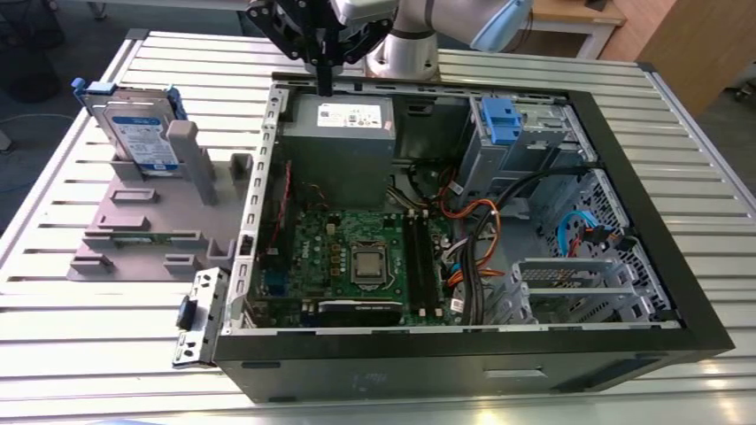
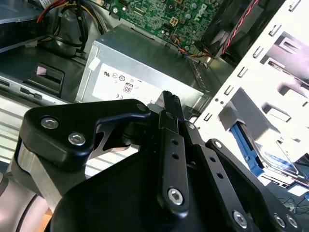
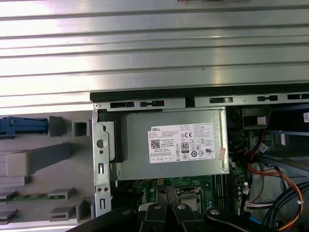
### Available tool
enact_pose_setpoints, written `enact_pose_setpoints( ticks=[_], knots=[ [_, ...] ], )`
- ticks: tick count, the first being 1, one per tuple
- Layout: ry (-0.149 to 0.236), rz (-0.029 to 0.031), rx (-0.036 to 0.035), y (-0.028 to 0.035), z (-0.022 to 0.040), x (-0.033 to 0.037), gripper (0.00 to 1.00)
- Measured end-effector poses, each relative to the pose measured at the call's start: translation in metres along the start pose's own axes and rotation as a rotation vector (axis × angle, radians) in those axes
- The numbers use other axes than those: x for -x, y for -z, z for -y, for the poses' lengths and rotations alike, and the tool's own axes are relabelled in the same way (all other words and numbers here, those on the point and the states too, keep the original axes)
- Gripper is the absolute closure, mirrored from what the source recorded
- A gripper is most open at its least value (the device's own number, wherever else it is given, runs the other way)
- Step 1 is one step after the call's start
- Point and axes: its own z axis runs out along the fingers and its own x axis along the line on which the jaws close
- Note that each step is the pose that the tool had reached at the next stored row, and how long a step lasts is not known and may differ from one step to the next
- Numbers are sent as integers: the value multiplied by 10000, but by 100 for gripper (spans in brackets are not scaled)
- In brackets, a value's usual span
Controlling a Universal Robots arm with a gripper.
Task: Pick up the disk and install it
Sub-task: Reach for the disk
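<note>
The disk (image 1: 134, 133), a silver drive with a white-and-blue label in a blue bracket, stands upright on the grey plastic stand (image 1: 148, 221) at the exterior view's left, outside the computer case. The second wrist view catches part of the disk (image 2: 277, 162), and the first wrist view catches its blue bracket (image 3: 21, 126). My gripper (image 1: 321, 81) hangs over the far edge of the grey power-supply box (image 1: 343, 133), well apart from the disk. Its black fingers (image 2: 169, 104) are pressed together, shut on nothing.
The open black computer case (image 1: 661, 230) lies on the slatted metal table (image 1: 95, 319). Inside are a green motherboard (image 1: 354, 257), orange and black cables (image 1: 484, 230), and a blue-tabbed drive bay (image 1: 501, 119). The case's metal wall (image 1: 266, 159) separates the stand from the power supply.
</note>
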Motion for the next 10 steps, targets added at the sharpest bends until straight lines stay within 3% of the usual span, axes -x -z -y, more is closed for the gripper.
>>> enact_pose_setpoints(
  ticks=[3, 7, 8, 9, 10],
  knots=[
    [0, 1, 0, -8, 6, -68, 89],
    [0, 1, 0, -9, 6, -75, 89],
    [0, 0, -1, -36, 20, -237, 89],
    [0, 0, 0, -59, 30, -355, 89],
    [0, 0, 0, -59, 30, -356, 89]
  ],
)
